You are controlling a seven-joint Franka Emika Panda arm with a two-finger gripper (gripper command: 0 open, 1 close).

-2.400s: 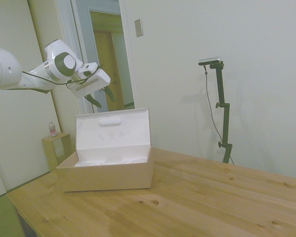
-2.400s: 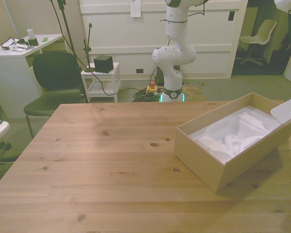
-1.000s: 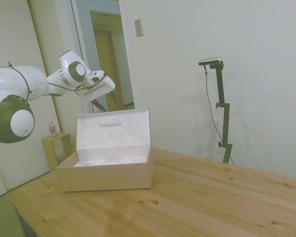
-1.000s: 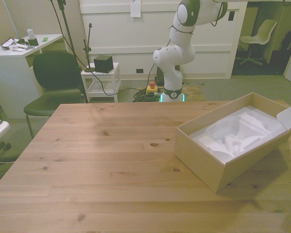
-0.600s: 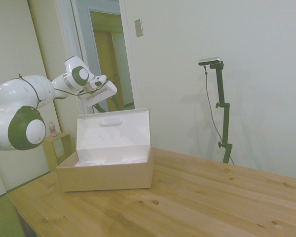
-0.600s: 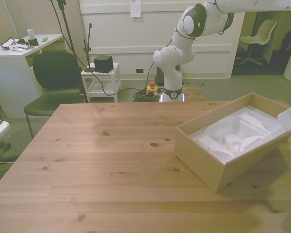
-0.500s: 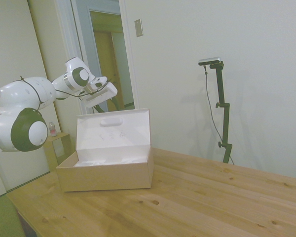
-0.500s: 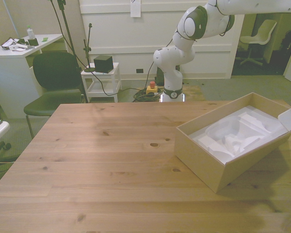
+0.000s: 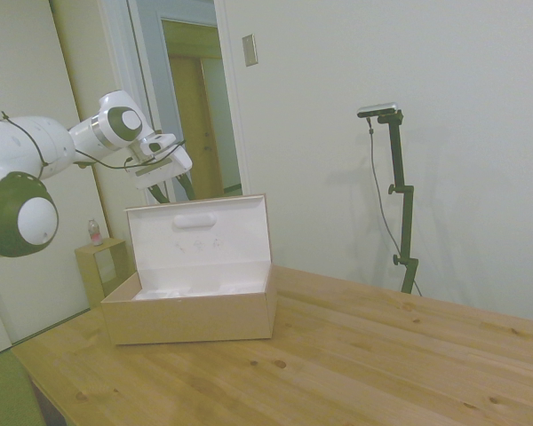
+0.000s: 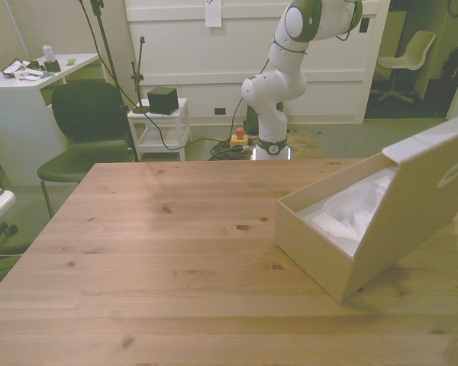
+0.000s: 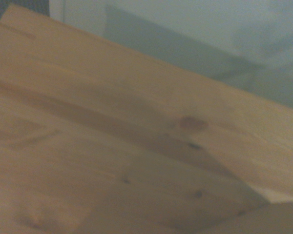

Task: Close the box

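The box (image 9: 191,307) sits on the wooden table (image 9: 355,355), tan outside with a white moulded insert. Its hinged lid (image 9: 200,240) stands about upright, white inner face and oval bump toward the side camera. In the front view the box (image 10: 328,244) lies at the right, and the lid's tan outer face (image 10: 431,187) leans over the opening. My gripper (image 9: 171,188) hangs just behind the lid's top edge with its dark fingers apart and nothing between them. It is outside the front view. The wrist view gives blurred table wood (image 11: 112,146), the table's edge and a pale area beyond it.
A small tan cube stand (image 9: 102,266) with a little bottle (image 9: 95,232) on it stands beyond the table's end, by a doorway. Across the table in the front view are a black chair (image 10: 88,122), a white cart (image 10: 160,122) and a white desk (image 10: 30,84).
The lid has swung up from leaning back and now tips toward the box opening. The gripper has shifted left in the side view, staying behind the lid's top edge.
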